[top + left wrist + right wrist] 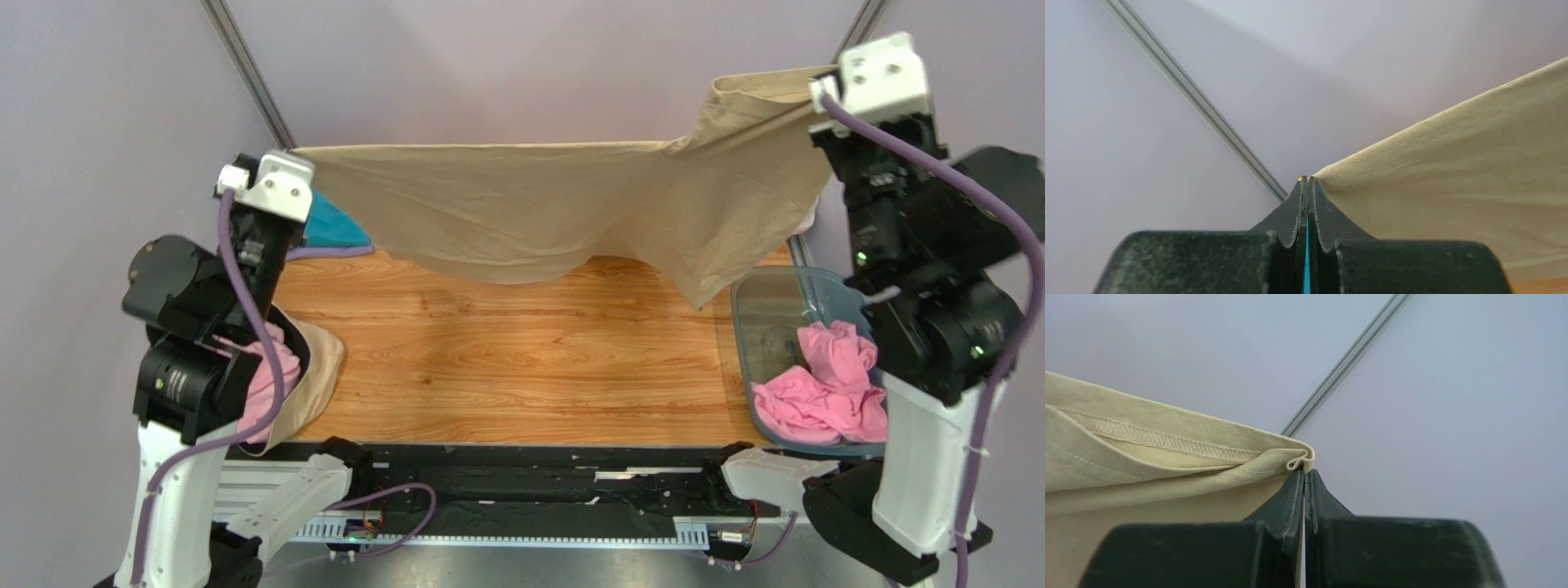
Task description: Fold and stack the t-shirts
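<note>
- One tan t-shirt [552, 208]: soft matte knit with a stitched hem, held spread in the air above the wood-grain table [515, 368].
- Two pincers: left gripper [1308, 182] and right gripper [1303, 473], each clamped on a top corner.
- Two crumpled pink heaps: right pink heap [822, 392] in the clear tub [763, 306]; left pink heap [292, 361] beside the left arm.
- One teal garment [334, 227], seen at the table's far left.

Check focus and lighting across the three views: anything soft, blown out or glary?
Top external: even, diffuse light, sharp except for the motion-blurred right gripper and arm, no blown highlights; mild sheen on the plastic tub. Left wrist: left gripper body near the lens is soft, tan t-shirt weave barely resolved. Right wrist: hem stitching crisp, right gripper base blurred; background plain, no glare.
</note>
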Robot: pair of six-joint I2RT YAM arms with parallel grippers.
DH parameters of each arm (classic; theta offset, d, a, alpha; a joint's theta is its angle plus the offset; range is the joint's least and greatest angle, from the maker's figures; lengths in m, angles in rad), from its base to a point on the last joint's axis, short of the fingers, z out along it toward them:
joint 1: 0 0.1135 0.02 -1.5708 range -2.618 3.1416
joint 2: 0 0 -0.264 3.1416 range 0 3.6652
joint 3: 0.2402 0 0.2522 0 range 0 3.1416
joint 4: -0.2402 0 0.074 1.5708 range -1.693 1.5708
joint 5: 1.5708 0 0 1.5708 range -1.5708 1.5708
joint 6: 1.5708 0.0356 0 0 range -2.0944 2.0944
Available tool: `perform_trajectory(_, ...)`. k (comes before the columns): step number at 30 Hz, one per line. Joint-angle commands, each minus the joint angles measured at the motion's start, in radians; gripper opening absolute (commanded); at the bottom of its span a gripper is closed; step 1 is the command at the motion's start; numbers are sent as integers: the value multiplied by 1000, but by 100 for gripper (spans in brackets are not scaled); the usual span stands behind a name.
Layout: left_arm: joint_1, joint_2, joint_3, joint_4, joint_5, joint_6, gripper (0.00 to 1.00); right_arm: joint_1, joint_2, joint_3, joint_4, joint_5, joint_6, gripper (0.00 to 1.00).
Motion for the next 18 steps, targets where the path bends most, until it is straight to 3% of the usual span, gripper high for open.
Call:
perform_trajectory(1, -1, -75, -37, -9, -21, 27, 0, 1, -62, 101, 21, 53, -82, 0)
perform_trajectory(10, 1, -158, -25, -4, -67, 78, 0, 1, -130, 93, 99, 70, -174, 0)
perform_trajectory(18, 1, -67, -49, 114, -112, 131, 0, 0, -107, -19, 186, 75, -206, 0)
